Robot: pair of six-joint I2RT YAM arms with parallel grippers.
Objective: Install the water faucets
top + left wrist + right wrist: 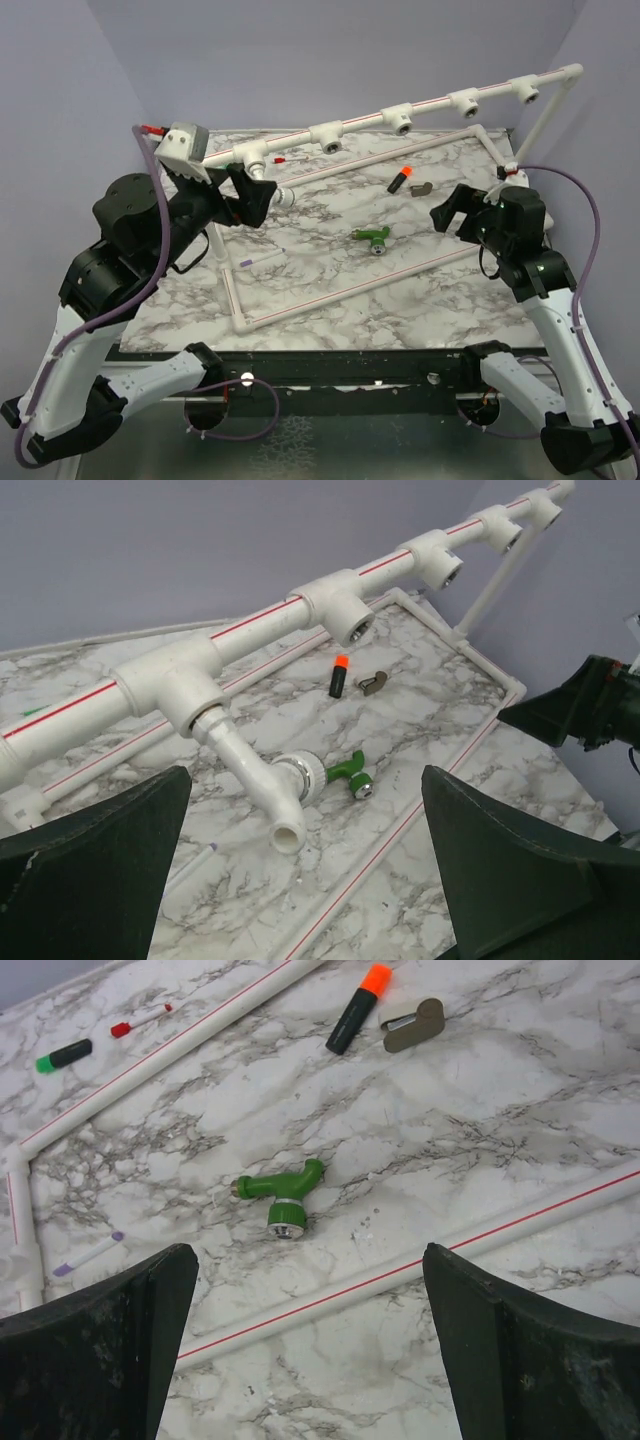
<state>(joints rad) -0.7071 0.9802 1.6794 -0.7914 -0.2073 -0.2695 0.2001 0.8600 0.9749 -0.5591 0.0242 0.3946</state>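
Note:
A bright green water faucet (375,238) with a silver ring lies on its side on the marble table, mid-right; it also shows in the left wrist view (345,773) and the right wrist view (278,1188). A white faucet (265,780) hangs screwed into the leftmost tee socket of the raised white pipe (250,620), spout down. My left gripper (305,880) is open and empty just in front of that white faucet (283,195). My right gripper (310,1350) is open and empty, hovering short of the green faucet, right of it in the top view (452,212).
A white pipe frame (330,295) with red stripes lies on the table around the faucet. An orange-capped marker (400,180) and a small tan piece (421,188) lie behind it. A purple pen (88,1256), green marker (62,1056) and red pen (140,1022) lie further left.

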